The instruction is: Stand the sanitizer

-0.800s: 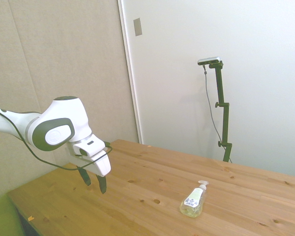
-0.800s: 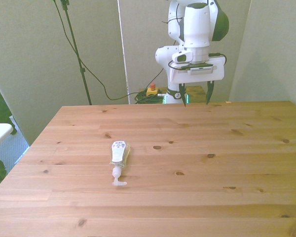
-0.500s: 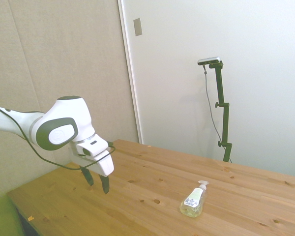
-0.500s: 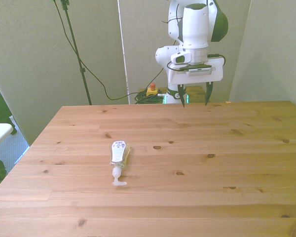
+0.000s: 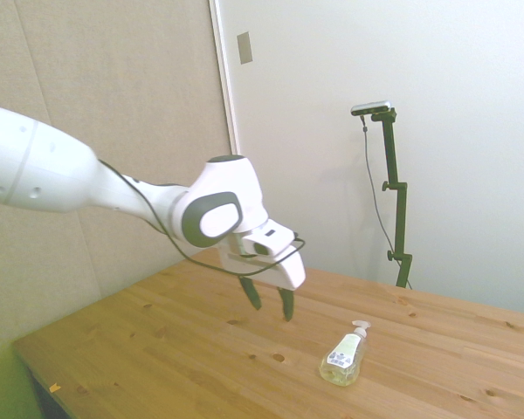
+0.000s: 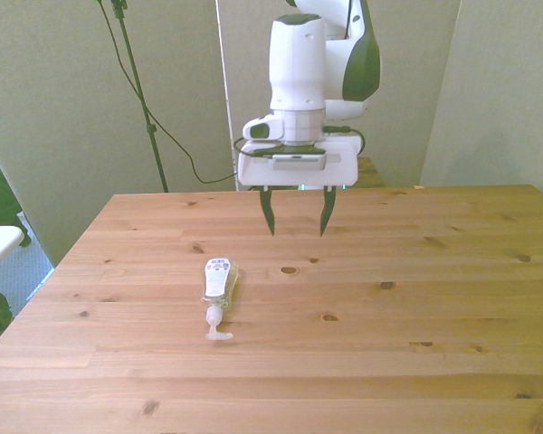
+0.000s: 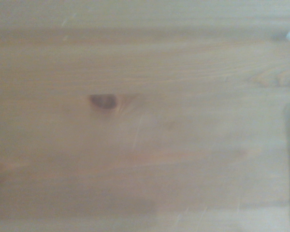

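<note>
Front view: we see the gripper [image 6: 297,217] hanging in the air over the far middle of the worktop [image 6: 416,307], fingers [image 6: 268,214] spread wide and pointing straight down, holding nothing. The sanitizer [image 6: 217,282] lies flat on its side on the bare wood, toward the front view's left and nearer the camera than the gripper, so the two are well apart and the gripper has both to come down and to travel diagonally toward it. Its long axis runs roughly along the depth of the worktop: the base with the labelled body sits at the far end, the white pump top [image 6: 216,326] at the near end, nozzle turned toward the front view's right. In the side view the sanitizer [image 5: 344,356] lies beyond the gripper [image 5: 269,302], pump end away from the arm, so we judge the base end is the nearer one. The finger gap looks roughly across the bottle's width, which we judge suits a pinch on the body, though a wrist turn may be needed. Wrist view shows only blurred wood grain with a dark knot [image 7: 103,101]; the bottle is not clearly in it. Standing it up is not yet begun.
</note>
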Robot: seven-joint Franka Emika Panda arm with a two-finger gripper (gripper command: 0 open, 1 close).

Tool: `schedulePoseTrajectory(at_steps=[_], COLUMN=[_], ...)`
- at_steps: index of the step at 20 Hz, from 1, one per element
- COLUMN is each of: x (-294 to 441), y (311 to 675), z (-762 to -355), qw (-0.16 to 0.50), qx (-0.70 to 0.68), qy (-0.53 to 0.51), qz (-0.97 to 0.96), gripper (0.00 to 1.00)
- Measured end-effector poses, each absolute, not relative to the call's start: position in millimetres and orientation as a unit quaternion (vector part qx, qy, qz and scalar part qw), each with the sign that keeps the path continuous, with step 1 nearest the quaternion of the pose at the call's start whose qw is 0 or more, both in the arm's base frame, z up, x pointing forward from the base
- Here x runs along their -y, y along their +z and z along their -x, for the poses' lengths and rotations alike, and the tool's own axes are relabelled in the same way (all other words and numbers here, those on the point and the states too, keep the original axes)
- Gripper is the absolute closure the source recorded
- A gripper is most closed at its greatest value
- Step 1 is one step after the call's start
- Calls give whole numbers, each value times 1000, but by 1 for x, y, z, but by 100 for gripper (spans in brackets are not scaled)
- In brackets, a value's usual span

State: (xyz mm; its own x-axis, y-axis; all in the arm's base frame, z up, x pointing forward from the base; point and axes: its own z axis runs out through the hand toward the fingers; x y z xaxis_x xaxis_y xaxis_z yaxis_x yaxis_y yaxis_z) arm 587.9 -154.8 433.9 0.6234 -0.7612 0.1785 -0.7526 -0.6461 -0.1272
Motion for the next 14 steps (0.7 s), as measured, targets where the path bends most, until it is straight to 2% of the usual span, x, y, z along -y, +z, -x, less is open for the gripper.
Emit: schedulePoseTrajectory(at_steps=[4,7,14], x=[176,201,246], y=[423,416,396], z=[-644,-669,-683], qw=[19,25,22], qx=[-418,-426,-441], qy=[-127,-131,-122], qz=[899,895,889], gripper=[0,0,0])
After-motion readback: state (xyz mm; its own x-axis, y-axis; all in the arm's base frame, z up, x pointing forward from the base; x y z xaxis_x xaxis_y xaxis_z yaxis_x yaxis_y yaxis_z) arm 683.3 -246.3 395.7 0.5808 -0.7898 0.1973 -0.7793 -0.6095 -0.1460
